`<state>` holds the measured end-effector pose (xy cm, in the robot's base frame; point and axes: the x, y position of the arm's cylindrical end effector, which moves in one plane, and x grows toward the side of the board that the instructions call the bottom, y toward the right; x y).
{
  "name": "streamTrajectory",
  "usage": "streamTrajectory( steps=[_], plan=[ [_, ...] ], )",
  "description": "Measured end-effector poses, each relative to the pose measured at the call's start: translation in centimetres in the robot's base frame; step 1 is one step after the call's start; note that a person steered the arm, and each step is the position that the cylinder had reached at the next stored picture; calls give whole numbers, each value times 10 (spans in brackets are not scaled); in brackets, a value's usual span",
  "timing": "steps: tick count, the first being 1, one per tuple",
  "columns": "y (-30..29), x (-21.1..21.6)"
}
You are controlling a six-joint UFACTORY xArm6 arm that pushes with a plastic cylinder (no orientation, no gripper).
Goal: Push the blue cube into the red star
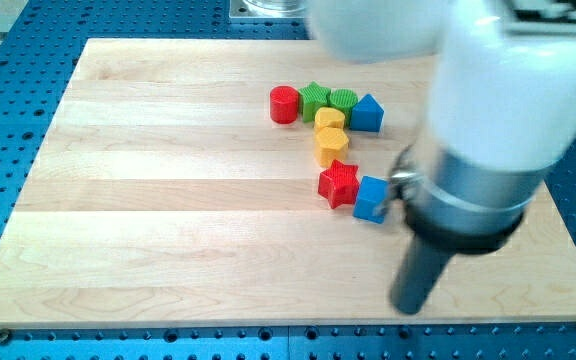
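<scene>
The blue cube (371, 198) lies right of the board's middle and touches the right side of the red star (339, 184). My rod comes down from the bulky white and grey arm at the view's right. My tip (409, 305) rests on the board below and to the right of the blue cube, apart from it.
A cluster sits above the star: a red cylinder (284, 104), a green star (315, 99), a green cylinder (343, 100), a blue triangular block (367, 113), and two yellow blocks (330, 120) (331, 146). The wooden board (168, 200) lies on a blue perforated table; the arm hides its right part.
</scene>
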<state>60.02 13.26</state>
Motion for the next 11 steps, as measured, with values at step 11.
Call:
streamTrajectory(
  steps=[11],
  plan=[
    [-48,-32]
  ],
)
